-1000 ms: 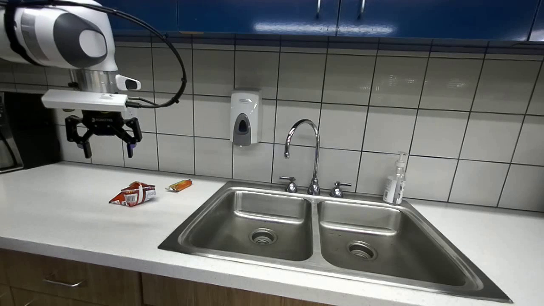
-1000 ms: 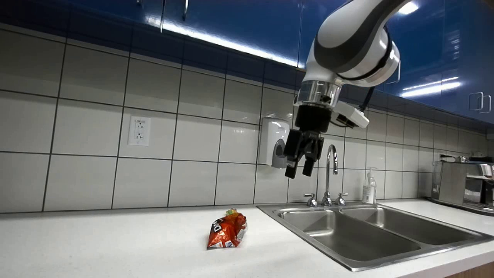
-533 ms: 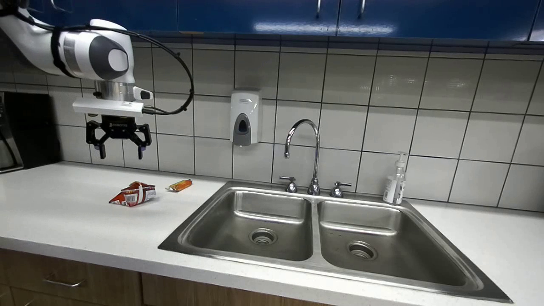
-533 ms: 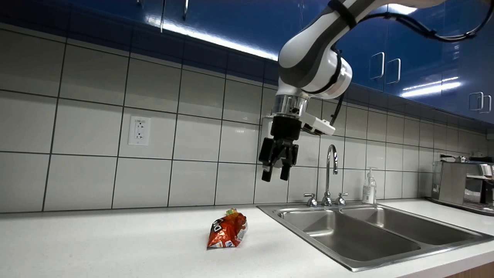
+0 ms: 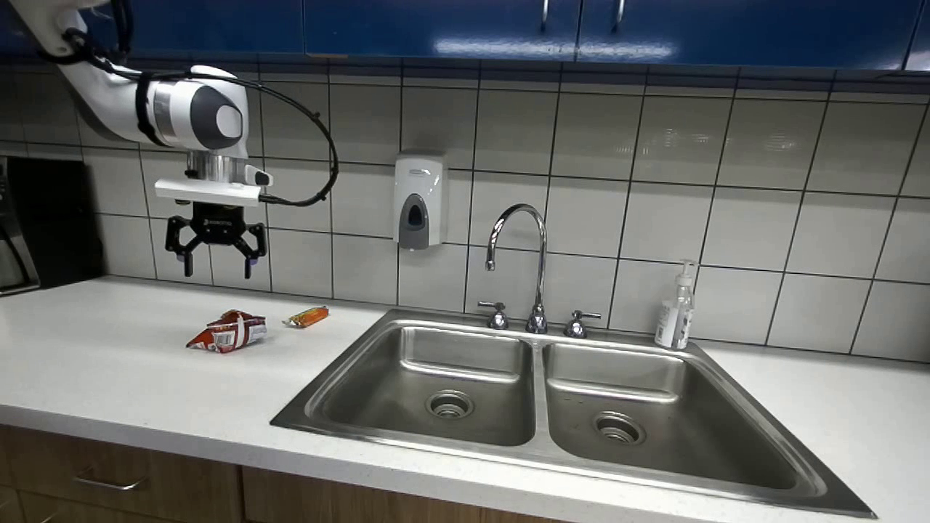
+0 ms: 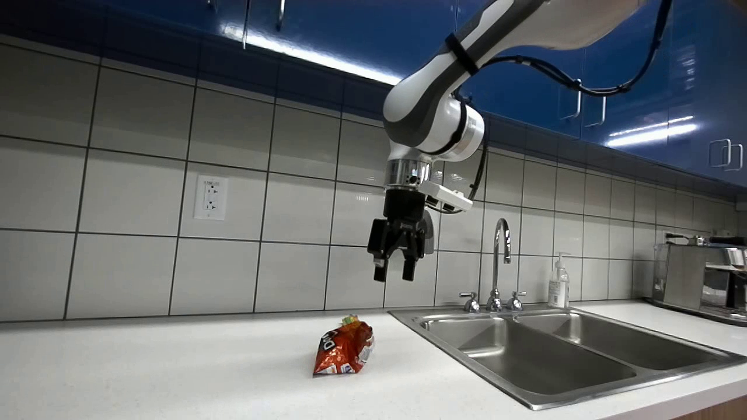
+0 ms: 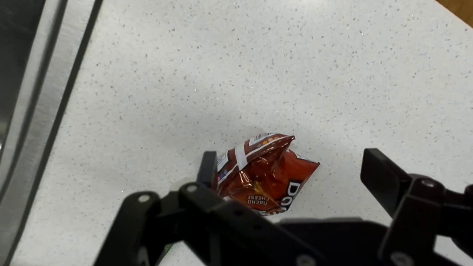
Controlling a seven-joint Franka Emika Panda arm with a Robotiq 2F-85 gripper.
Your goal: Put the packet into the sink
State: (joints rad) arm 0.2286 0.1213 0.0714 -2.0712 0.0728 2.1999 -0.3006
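Observation:
The packet, a crinkled red-and-white snack wrapper, lies on the counter beside the sink in both exterior views (image 5: pixel 228 332) (image 6: pixel 344 350). In the wrist view the packet (image 7: pixel 258 173) shows between the fingers, nearer the left one, which covers part of its edge. My gripper is open and empty, pointing down well above the counter in both exterior views (image 5: pixel 218 271) (image 6: pixel 394 275); its fingers also frame the wrist view (image 7: pixel 292 166). The steel double-basin sink (image 5: pixel 540 410) is right of the packet in both exterior views (image 6: pixel 543 356); its rim (image 7: pixel 55 85) shows at left in the wrist view.
A small orange-brown item (image 5: pixel 308 317) lies between packet and sink, near the wall. A gooseneck faucet (image 5: pixel 541 269) and a pump bottle (image 5: pixel 676 312) stand at the sink's back. A soap dispenser (image 5: pixel 420 201) hangs on the tiled wall. A coffee machine (image 6: pixel 700 280) stands beyond the sink.
The arm and open gripper have moved sideways toward the packet and a little lower, rightward in an exterior view and leftward in an exterior view. The packet has not moved.

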